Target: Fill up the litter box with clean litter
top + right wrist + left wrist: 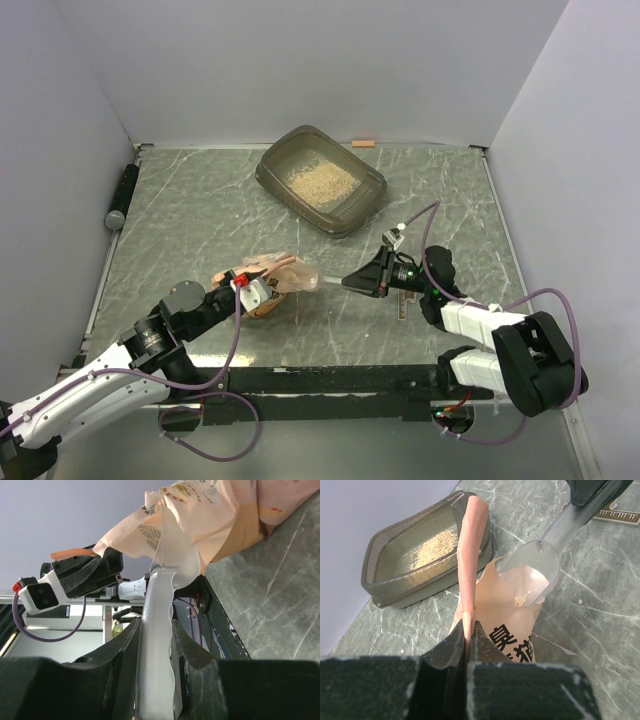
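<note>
The grey-brown litter box (357,211) sits at the back centre with pale tan litter (320,181) spread in it; it also shows in the left wrist view (405,587) with its litter (432,550). The salmon-pink bag (278,276) stands open near the table's front. My left gripper (243,290) is shut on the bag's upper edge (472,555). My right gripper (364,281) is shut on the handle of a clear plastic scoop (159,630). The scoop's bowl (540,565) is at the bag's mouth (500,605), with a few granules by it.
A dark cylinder (122,196) lies along the left wall. A small orange piece (362,143) lies at the back wall. A small striped strip (402,305) lies under the right arm and shows in the left wrist view (620,516). White walls enclose three sides.
</note>
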You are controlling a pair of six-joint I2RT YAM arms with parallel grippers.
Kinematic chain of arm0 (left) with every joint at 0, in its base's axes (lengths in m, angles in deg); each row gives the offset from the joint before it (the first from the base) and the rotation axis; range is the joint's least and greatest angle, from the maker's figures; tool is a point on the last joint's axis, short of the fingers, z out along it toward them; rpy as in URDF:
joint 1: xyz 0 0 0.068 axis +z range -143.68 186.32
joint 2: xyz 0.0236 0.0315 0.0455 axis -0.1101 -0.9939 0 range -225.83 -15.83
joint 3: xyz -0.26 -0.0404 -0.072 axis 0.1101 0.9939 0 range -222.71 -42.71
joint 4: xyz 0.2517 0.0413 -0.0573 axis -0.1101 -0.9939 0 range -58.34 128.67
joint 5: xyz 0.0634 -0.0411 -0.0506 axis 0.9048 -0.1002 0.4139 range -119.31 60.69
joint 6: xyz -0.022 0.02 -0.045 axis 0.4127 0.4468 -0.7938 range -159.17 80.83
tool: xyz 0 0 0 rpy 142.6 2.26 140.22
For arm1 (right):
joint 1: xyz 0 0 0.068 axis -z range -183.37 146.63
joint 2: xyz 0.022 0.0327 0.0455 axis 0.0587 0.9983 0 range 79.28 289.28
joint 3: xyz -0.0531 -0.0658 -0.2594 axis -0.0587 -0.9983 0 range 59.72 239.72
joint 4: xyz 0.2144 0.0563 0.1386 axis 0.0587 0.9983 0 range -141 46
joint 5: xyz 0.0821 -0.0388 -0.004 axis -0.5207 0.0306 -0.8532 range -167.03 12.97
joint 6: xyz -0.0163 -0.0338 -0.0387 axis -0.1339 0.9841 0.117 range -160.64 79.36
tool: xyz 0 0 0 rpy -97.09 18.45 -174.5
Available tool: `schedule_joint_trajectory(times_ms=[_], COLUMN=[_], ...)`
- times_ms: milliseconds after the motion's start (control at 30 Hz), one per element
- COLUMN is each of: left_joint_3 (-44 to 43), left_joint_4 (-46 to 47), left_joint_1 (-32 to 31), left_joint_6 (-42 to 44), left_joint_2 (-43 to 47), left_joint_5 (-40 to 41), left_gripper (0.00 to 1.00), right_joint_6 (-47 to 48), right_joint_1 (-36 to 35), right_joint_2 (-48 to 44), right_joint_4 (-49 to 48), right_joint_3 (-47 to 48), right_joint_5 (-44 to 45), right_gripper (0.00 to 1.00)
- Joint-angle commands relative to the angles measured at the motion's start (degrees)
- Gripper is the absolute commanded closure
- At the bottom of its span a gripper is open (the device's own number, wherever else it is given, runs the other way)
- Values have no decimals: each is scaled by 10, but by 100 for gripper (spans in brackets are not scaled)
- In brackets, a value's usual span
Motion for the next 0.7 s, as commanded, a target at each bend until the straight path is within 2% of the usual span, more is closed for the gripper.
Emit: schedule_joint_trajectory(times_ms=[0,467,667], left_joint_3=[-5,-2,0], left_joint_4=[58,58,74], left_joint_1=[-3,-3,-2], left_joint_6=[-2,-5,-3], left_joint_2=[9,6,4], left_joint_5=[-7,-3,0], left_gripper=[99,99,99], right_joint_6=[-11,-35,-45], right_joint_1=[16,54,57], right_joint_2=[-23,-97,-106], right_joint_4=[-54,-86,-95], right_joint_3=[-27,-102,-105], right_joint_5=[-27,-33,-25], right_gripper=[100,100,100])
